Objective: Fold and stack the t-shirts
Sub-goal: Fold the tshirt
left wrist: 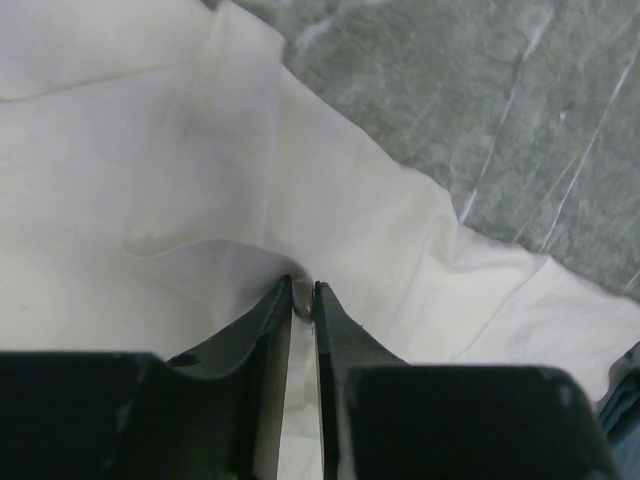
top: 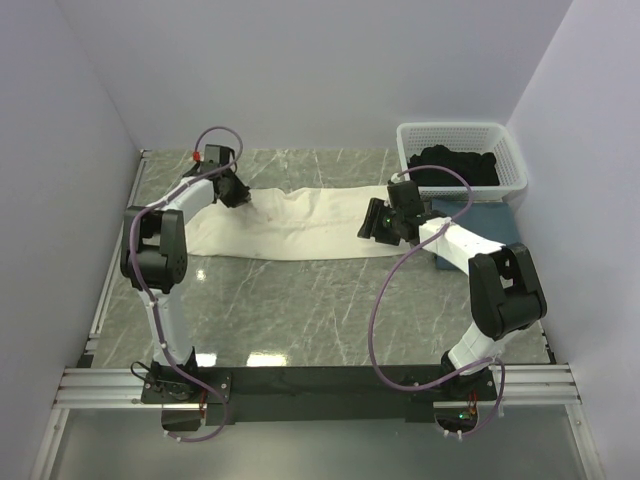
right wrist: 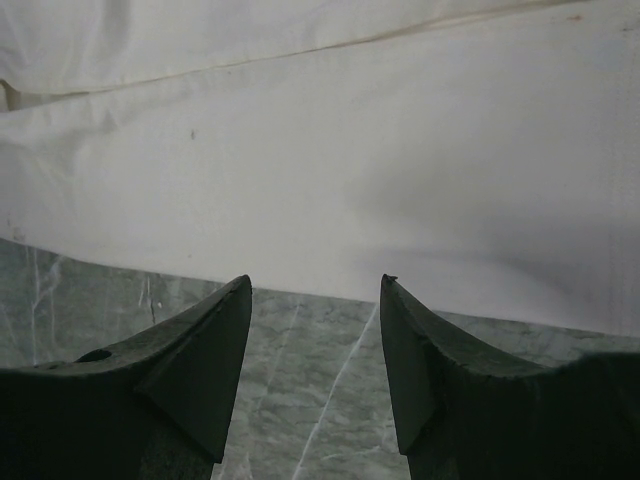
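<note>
A white t-shirt [top: 285, 225] lies spread in a long band across the middle of the marble table. My left gripper [top: 238, 192] sits at the shirt's far left part and is shut on a pinch of its cloth [left wrist: 304, 300], which rises in a small fold at the tips. My right gripper [top: 372, 228] is open and empty at the shirt's right end; in the right wrist view its tips hover over the shirt's hem [right wrist: 330, 225]. Dark shirts [top: 455, 165] lie in the basket.
A white mesh basket [top: 515, 165] stands at the far right. A folded dark blue shirt [top: 490, 225] lies on the table in front of it, by the right arm. Walls close in on both sides.
</note>
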